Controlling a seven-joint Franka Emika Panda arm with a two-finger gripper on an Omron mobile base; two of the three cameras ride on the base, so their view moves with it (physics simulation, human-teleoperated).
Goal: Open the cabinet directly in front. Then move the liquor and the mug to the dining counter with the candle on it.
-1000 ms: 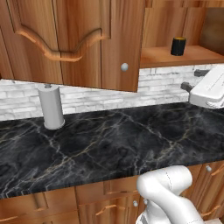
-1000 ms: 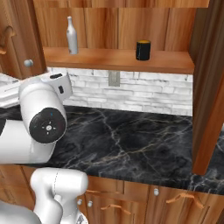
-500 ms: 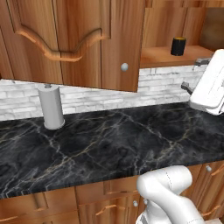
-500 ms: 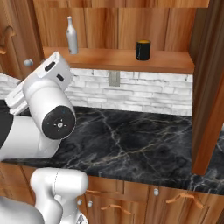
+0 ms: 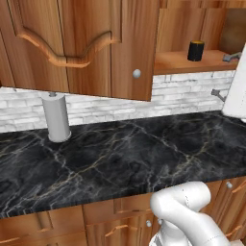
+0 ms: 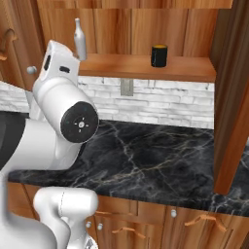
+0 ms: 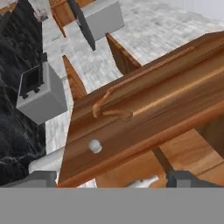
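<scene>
The cabinet (image 5: 96,43) stands open, its left door swung out with a round knob (image 5: 137,73). On its wooden shelf (image 6: 146,65) the slim whitish liquor (image 6: 79,40) stands at the left. The black mug (image 6: 159,55) stands further right and is also seen on the shelf (image 5: 195,50). My gripper (image 5: 224,75) is open at shelf height, left of the mug. In the hand view the gripper (image 7: 113,179) looks past the door (image 7: 144,109), and the liquor (image 7: 142,183) lies between the wide-apart fingertips, touching neither. The dining counter and candle are out of view.
A grey paper-towel roll (image 5: 56,116) stands on the black marble counter (image 5: 120,158) against the white brick backsplash. The open right door (image 6: 233,97) juts out over the counter. An outlet (image 6: 126,87) sits below the shelf. My bulky arm (image 6: 63,121) hides the left side.
The hand has risen from just above the counter up to the shelf, nearer the liquor. The jaws stayed open. The bottle and mug have not moved.
</scene>
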